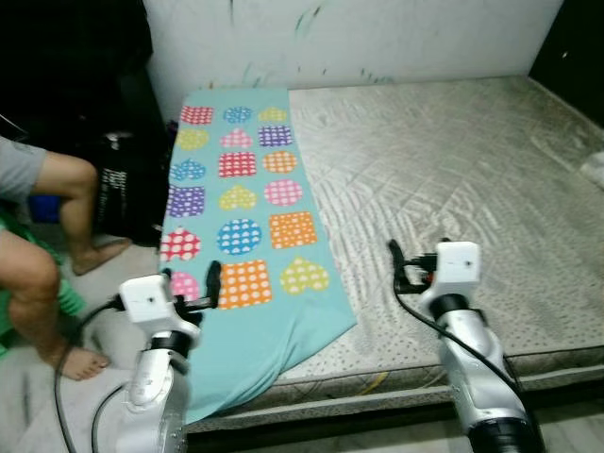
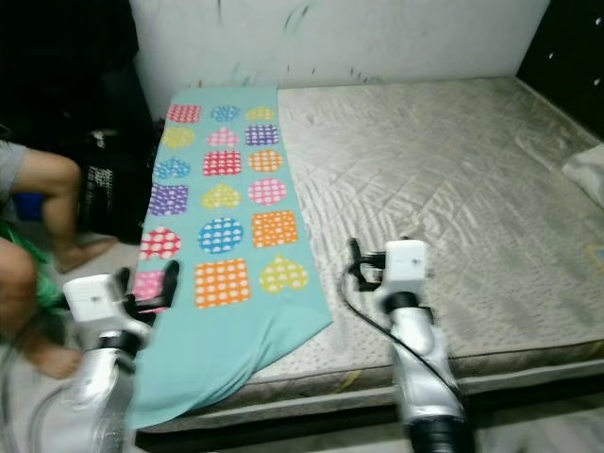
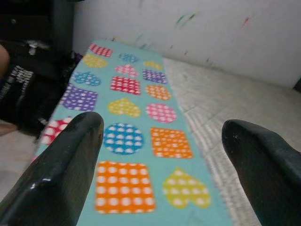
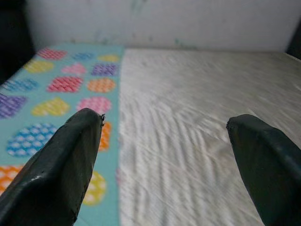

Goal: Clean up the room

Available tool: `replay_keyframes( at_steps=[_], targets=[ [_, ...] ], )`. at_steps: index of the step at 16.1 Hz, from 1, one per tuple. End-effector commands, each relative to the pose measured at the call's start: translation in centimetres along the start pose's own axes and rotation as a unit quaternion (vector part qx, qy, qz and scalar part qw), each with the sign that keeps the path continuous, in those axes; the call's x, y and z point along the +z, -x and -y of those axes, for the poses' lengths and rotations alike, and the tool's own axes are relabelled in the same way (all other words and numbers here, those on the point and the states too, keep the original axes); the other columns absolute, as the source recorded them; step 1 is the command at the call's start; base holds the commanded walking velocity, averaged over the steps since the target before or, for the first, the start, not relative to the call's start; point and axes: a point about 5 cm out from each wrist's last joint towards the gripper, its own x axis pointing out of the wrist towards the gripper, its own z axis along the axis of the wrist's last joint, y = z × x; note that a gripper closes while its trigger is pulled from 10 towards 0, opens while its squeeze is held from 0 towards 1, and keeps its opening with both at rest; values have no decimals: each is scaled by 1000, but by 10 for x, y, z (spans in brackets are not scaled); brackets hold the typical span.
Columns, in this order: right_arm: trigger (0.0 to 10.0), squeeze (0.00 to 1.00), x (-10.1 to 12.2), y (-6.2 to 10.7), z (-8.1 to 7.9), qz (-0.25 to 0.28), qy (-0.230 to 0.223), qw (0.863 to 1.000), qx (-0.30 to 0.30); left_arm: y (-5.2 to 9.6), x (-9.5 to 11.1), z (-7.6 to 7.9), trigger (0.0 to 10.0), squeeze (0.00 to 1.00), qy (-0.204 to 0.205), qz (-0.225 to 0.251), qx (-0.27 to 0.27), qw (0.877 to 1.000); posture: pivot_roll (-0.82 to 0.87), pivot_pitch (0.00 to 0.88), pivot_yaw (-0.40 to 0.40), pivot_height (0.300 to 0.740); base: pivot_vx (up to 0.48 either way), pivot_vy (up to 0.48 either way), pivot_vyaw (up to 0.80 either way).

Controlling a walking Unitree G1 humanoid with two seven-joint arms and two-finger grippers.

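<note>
We stand at the foot edge of a bare mattress (image 1: 453, 179), where a turquoise blanket (image 1: 250, 311) printed with dotted hearts, circles and squares lies along the left edge, its lower end spilling over the front left corner. Our left end effector (image 1: 213, 281) hovers over that overhanging end with fingers (image 3: 66, 160) spread apart and empty; our right end effector (image 1: 395, 259) hangs over the quilted mattress just beside the blanket's right hem, likewise parted and empty. We judge the step to be gripping the blanket: each end effector should pinch a hem corner so the thin, limp cloth lifts evenly. The mattress ticking is grey, stitched and wavy. A person's bare legs (image 1: 57, 245) are close by beyond the left edge.
</note>
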Motion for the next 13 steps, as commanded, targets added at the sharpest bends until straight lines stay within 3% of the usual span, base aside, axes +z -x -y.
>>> replay_keyframes(
  at_steps=[1,11,13],
  targets=[
    [10000,0,-1,0,0,0,-1,1000,-3,1,-1,-3,10000,0,-1,-6,2,1000,50,39,18,740,0,0,0],
    [10000,0,-2,-1,-3,-3,-3,1000,5,2,-1,-4,10000,0,-7,-7,0,1000,62,39,12,740,0,462,0],
    [10000,0,-3,0,-3,-4,-3,1000,4,2,1,-3,10000,0,-7,3,-3,1000,62,39,12,740,0,0,0]
  ],
)
